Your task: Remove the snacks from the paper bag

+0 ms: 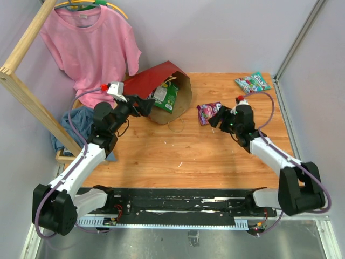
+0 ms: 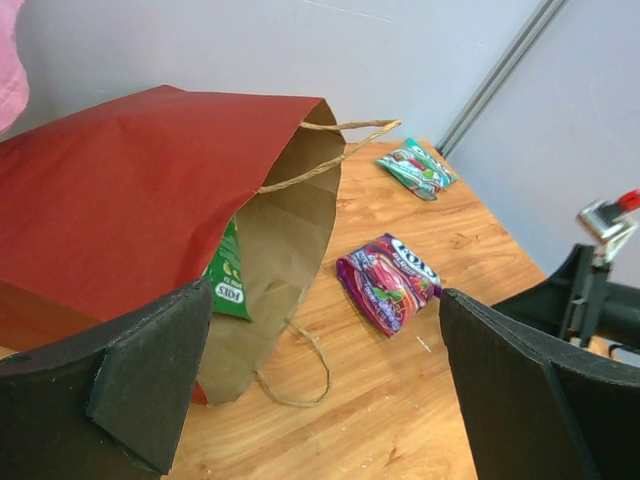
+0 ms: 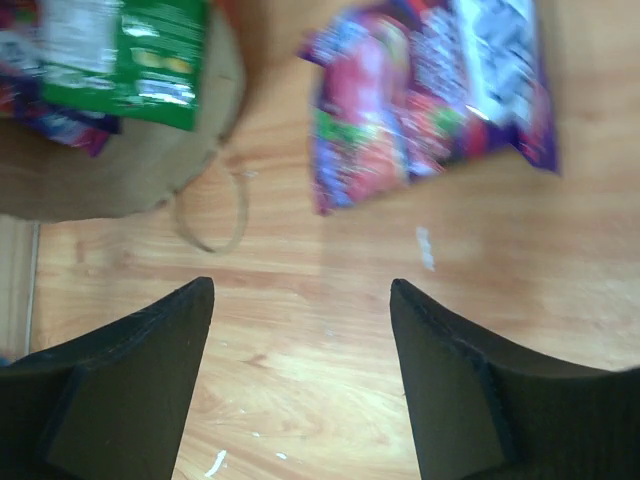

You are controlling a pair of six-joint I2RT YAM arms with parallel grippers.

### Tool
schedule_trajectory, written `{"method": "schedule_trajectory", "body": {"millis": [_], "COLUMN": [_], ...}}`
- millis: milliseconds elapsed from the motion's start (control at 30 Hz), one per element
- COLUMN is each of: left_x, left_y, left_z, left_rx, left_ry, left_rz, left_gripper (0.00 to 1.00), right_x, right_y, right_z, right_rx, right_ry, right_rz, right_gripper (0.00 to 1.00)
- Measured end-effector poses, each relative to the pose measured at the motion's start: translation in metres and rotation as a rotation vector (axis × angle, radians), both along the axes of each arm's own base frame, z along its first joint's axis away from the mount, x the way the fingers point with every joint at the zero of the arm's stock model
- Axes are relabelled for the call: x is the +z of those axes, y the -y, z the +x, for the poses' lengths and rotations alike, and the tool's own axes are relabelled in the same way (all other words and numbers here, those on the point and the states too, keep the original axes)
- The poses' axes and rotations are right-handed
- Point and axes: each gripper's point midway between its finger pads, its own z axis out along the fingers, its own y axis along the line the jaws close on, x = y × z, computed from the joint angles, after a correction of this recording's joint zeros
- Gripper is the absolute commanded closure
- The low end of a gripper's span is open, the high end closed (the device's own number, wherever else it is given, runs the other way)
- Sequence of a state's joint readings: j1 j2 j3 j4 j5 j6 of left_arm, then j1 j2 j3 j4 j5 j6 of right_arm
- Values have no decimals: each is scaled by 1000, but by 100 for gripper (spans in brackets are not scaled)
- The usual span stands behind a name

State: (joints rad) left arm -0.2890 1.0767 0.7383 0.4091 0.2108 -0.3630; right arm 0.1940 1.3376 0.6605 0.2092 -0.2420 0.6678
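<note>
Just beyond the parted right jaws lies the purple packet (image 3: 430,95)

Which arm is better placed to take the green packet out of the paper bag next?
Probably the left. The left claw is open beside the mouth of the paper bag, close to the green packet. The right claw is further off, by the purple packet on the table.

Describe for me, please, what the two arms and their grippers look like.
The left arm and right arm both have white links between bulky black joints. A thin purple cable loops along each, red-tipped near the wrist. The left gripper and right gripper are black, with broad, wedge-shaped matte fingers.
</note>
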Motion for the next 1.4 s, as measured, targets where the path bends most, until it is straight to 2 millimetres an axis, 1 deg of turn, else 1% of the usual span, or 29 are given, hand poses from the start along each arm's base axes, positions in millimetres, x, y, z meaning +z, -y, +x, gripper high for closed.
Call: {"method": "schedule_trajectory", "body": {"millis": [100,133,200,233,333,400,467,533,567,600,667,733,800,833,867,1100,1200,1300,1400], "left_x": [0,0,0,0,0,0,0,0,0,0,-1,-3,-6,-7,-8,-10,-9,-6,-4], "left_y": [0,0,0,0,0,-1,-2,-3,-4,-5,-7,-9,-11,-13,-13,-15,-17,-19,-20], "left_z": [0,0,0,0,0,0,1,1,1,1,2,3,4,4,4,5,5,3,2], "left_rx": [0,0,0,0,1,5,10,17,21,27,37,47,57,63,66,73,79,84,87], "left_ry": [0,0,0,0,0,0,0,0,1,2,0,-4,-9,-11,-14,-15,-11,-4,3], "left_rz": [-1,-1,-1,-1,-2,-1,-1,3,6,10,20,29,40,44,48,63,68,69,67], "left_gripper": [0,0,0,0,0,0,0,0,0,0,0,0,0,0,0,0,0,0,0], "right_x": [48,58,70,73,75,73,66,54,46,36,9,-20,-55,-67,-74,-72,-67,-46,-9], "right_y": [-25,-31,-35,-34,-33,-33,-33,-34,-35,-35,-36,-35,-33,-31,-30,-29,-29,-29,-30], "right_z": [3,4,11,17,36,48,62,74,80,85,94,95,91,88,87,88,86,85,88], "right_rx": [65,82,93,95,99,102,105,114,121,129,152,176,208,218,223,219,220,214,190], "right_ry": [153,183,215,221,210,200,186,165,148,129,74,5,-82,-116,-134,-138,-138,-106,-26], "right_rz": [-143,-176,-252,-294,-387,-435,-484,-524,-542,-561,-595,-625,-656,-667,-675,-682,-680,-666,-642], "right_gripper": [42,43,44,44,44,44,41,32,28,24,16,15,14,14,14,14,13,15,21]}}
